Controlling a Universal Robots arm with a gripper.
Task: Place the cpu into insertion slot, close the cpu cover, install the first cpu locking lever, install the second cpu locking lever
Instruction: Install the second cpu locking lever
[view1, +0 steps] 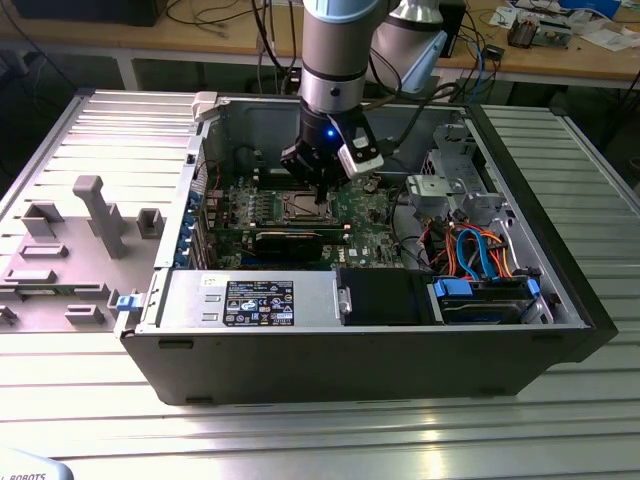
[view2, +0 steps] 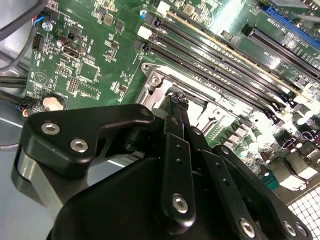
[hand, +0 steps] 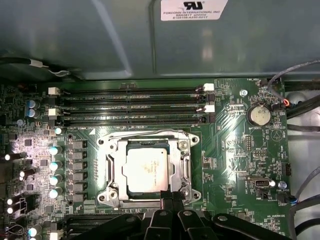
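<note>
Under the hand, the cpu sits covered.

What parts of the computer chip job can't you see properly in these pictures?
- The gripper fingertips: in both wrist views they meet at the insertion slot's edge, but whether they touch anything is hidden by the fingers themselves.
- The cpu: seated in the first wrist view; the gripper's body covers most of it in the second wrist view.
- The cpu cover and locking levers: the fingers hide a small part of them in the exterior view, so whether they are latched is unclear.
</note>
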